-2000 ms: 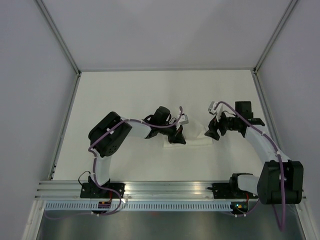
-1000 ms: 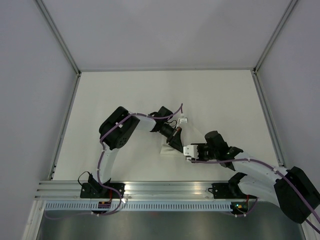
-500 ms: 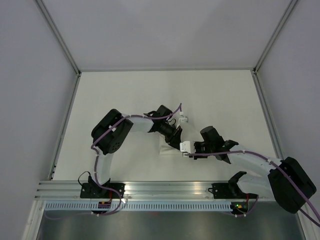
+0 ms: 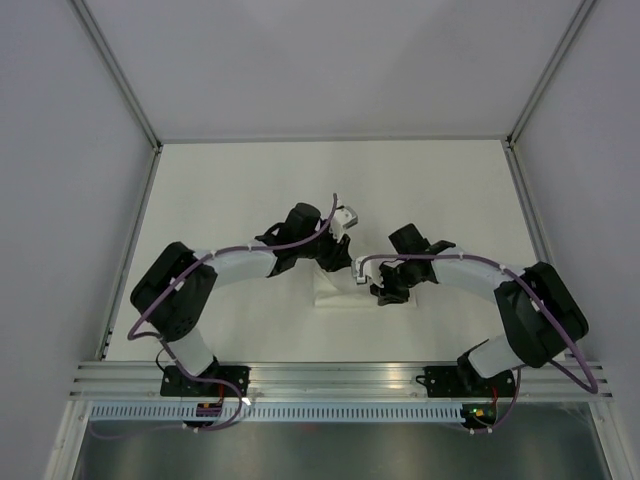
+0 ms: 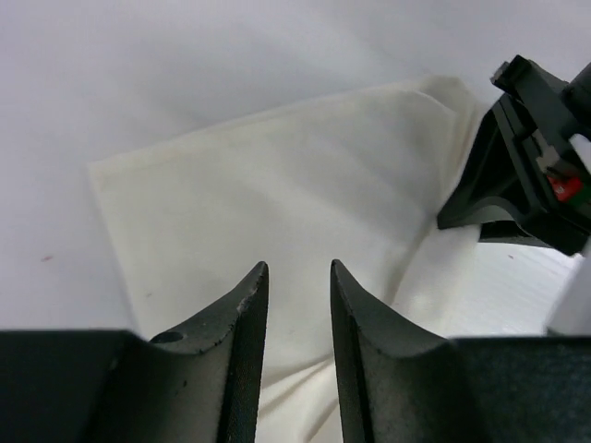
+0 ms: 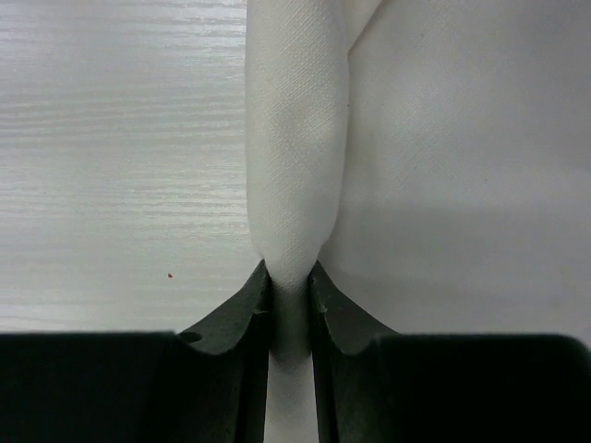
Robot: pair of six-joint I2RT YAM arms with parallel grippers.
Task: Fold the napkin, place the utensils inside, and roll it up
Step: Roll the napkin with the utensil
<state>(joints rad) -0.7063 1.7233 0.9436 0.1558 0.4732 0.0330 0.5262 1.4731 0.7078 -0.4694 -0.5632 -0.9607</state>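
The worktop [image 4: 330, 180] is walled on its left, far and right edges. A metal rail [image 4: 330, 372] runs along the near edge. The far half, including both far corners, is open for passage.

At the middle, toward the near edge, the napkin [image 4: 335, 293] lies with the left gripper [image 4: 342, 262] and right gripper [image 4: 385, 292] crowded over it, with only a narrow gap between them. The left arm [image 4: 235, 262] bars approach from the left edge, and the right arm [image 4: 470, 268] bars approach from the right edge. The right gripper clamps a raised napkin fold [image 6: 295, 138], which stands as a ridge across the cloth.
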